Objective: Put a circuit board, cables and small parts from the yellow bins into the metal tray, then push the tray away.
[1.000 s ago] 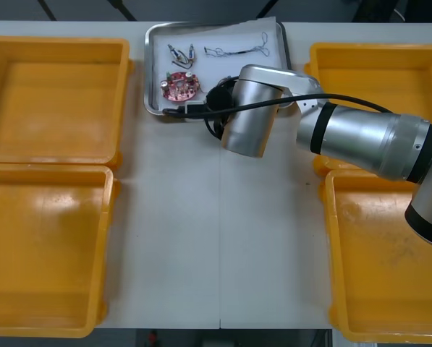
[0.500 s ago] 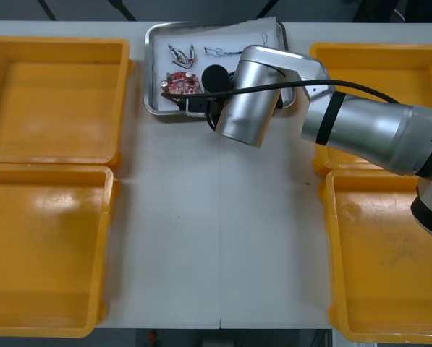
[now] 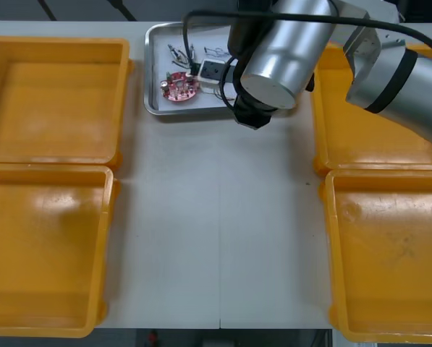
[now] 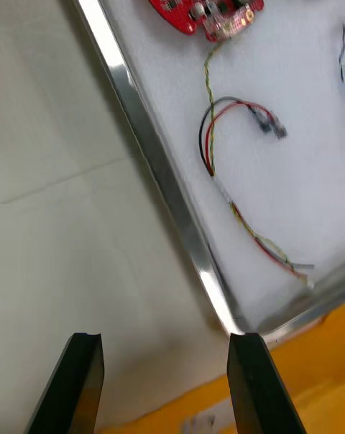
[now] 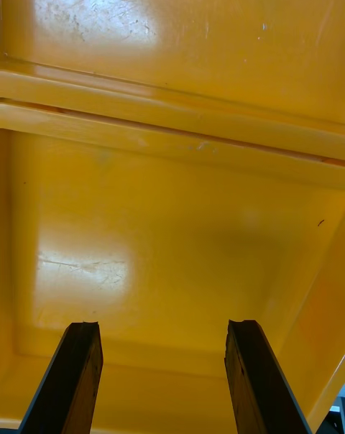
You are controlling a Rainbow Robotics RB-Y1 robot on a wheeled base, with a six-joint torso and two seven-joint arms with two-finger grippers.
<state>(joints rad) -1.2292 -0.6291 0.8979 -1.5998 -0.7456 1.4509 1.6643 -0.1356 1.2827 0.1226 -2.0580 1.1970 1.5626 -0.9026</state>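
Presently the metal tray [image 3: 152,72] sits at the far middle of the table [image 3: 216,217], and it is white inside. The round red circuit board [image 3: 179,87] lies in the part of the tray toward the robot's left. Small metal parts [image 3: 181,52] lie beyond the board, with a thin cable [image 3: 214,51] just beside them; its colour cannot be made out.

In the right wrist view, a red and yellow cable [image 4: 215,132] with a black strand runs from the board's edge across the white lining toward a tray corner. It lies flat and inside the rim.

The right arm [image 3: 281,50] reaches over the tray and covers the side toward the robot's right. The right gripper [image 4: 165,384] hangs above the bare table just outside the tray's rim, near that corner. Its fingers [image 4: 83,384] stand well apart with nothing between them.

The right yellow bins [image 3: 389,253] flank the tray on one side and the left yellow bins [image 3: 56,94] on the other.

The left gripper [image 5: 164,380] is parked over the left yellow bins, near where the two meet. Its fingers [image 5: 72,376] are spread and hold nothing.
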